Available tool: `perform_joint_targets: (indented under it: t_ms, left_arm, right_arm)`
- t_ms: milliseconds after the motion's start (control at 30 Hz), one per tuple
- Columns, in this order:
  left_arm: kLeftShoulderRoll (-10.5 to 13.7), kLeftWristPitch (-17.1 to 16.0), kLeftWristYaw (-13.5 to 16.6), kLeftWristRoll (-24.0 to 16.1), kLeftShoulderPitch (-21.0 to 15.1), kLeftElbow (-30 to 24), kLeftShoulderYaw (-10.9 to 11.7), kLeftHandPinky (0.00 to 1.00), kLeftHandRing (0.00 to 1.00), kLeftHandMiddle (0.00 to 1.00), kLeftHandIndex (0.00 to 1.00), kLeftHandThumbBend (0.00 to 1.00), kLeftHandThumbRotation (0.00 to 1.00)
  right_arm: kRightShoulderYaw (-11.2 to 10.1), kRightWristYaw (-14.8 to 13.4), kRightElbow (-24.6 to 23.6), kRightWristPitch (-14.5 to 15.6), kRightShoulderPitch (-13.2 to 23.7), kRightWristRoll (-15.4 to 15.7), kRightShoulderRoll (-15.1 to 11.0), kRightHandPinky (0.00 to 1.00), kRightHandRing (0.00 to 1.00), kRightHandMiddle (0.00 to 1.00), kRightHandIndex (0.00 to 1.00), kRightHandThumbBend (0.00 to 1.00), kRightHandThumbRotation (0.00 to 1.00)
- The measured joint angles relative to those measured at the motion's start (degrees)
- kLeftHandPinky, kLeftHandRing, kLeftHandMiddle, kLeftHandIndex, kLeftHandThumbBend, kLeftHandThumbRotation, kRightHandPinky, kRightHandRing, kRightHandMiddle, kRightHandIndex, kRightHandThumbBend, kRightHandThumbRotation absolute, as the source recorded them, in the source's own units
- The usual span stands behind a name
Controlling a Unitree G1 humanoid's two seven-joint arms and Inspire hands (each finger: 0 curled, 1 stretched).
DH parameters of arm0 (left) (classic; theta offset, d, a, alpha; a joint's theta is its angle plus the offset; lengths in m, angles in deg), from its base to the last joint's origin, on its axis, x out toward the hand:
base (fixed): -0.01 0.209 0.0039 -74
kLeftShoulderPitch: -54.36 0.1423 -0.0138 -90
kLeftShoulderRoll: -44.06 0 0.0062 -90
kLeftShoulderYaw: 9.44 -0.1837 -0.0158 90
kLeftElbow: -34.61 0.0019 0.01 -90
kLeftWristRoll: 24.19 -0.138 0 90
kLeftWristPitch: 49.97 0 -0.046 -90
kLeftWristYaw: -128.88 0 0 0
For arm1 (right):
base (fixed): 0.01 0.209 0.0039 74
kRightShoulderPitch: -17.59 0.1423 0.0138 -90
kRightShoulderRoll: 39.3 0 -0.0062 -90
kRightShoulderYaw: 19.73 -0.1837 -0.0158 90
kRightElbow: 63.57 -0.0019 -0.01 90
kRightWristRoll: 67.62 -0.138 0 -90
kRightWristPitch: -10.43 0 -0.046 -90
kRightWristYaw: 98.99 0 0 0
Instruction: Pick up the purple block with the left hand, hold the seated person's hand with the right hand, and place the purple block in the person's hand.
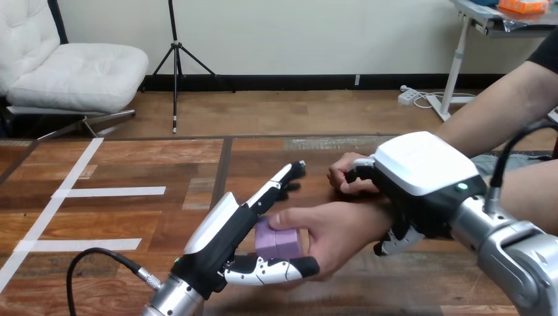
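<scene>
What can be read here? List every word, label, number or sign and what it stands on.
None can be read. The purple block shows plain faces; the white shells of the left hand and right hand show no legible print; the tape strips on the table are bare white lines.

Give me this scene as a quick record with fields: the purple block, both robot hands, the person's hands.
block: purple rectangular block, lying in the person's nearer hand, that hand's thumb over it
person's nearer hand: held above the wooden table, cupping the block
left hand: against the block's left side, whether it grips cannot be told
right hand: curled round the person's wrist
person's farther hand: behind the right hand, holding nothing visible
</scene>
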Motion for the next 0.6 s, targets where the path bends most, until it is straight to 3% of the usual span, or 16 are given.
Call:
perform_joint_targets:
  t_ms: [600]
  left_arm:
    - [0.2,-0.1,-4.6,4.2,0.0,0.0,-0.1,1.0,1.0,1.0,1.0,0.94,0.67]
  right_arm:
    - [-2.6,-1.7,-3.4,-1.5,-4.2,-1.4,-0.3,0.67,0.74,0.77,0.78,0.81,0.13]
